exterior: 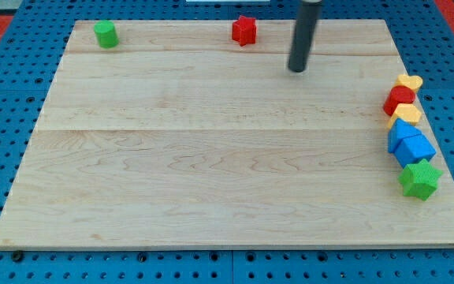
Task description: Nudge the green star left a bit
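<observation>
While our tip (297,69) hovers well up-left of the green star (420,179) | no fingers, just a bare rod | star below blue blocks (410,143) | light, rigid, slides; we'd push its right side.

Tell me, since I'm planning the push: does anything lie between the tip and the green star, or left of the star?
Nothing visible blocks my tip from the green star; bare board lies left of it. The blue blocks crowd its upper side.
</observation>
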You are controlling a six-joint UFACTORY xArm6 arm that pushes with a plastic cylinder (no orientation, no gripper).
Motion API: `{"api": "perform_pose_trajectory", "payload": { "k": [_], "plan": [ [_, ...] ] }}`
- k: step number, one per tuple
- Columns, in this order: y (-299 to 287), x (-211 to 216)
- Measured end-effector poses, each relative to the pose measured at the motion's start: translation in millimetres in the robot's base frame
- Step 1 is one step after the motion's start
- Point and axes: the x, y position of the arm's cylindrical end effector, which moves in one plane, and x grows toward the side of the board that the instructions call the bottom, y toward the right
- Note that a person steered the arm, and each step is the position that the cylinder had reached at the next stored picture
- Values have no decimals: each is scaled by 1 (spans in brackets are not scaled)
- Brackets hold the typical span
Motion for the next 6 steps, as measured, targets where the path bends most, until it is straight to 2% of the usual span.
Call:
{"api": "perform_pose_trajectory", "payload": {
  "k": [1,2,3,4,6],
  "plan": [
    [-55,90],
    [-92,206],
    [-102,288],
    [-97,288],
    [-34,287]
  ]
}}
